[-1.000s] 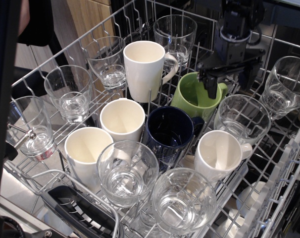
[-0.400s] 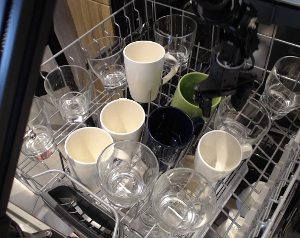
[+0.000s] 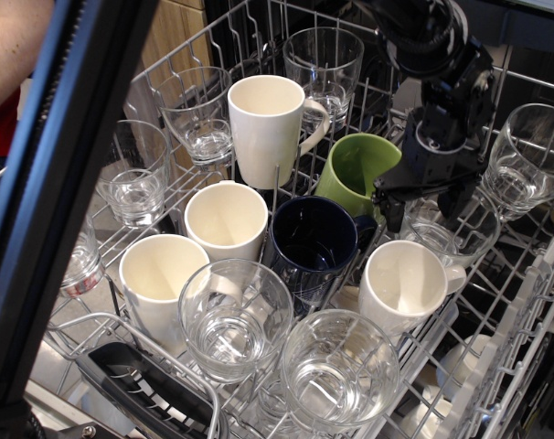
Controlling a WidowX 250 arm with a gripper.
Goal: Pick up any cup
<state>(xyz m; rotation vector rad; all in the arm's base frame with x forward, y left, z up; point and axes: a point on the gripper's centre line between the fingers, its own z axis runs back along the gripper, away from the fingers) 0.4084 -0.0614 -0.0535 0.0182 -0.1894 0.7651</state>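
The light green cup [image 3: 353,172] stands tilted in the dishwasher rack [image 3: 526,302], right of a tall white mug [image 3: 266,128] and behind a dark blue mug [image 3: 312,242]. My black gripper [image 3: 423,208] hangs just to the right of the cup, over a clear glass [image 3: 449,236]. Its two fingers [image 3: 393,212] are apart with nothing between them. The gripper body covers the cup's handle side, so the handle is hidden. I cannot tell whether the left finger touches the cup.
Three more white mugs [image 3: 224,219] [image 3: 158,274] [image 3: 403,285] and several clear glasses [image 3: 324,59] [image 3: 531,155] [image 3: 236,318] fill the rack. A dark diagonal bar [image 3: 67,183] crosses the left foreground. A person's arm [image 3: 7,37] shows top left.
My gripper has moved right and down, from over the green cup's rim to its right side. The cup looks as tilted as before. The dark bar has swept rightwards across the left of the view.
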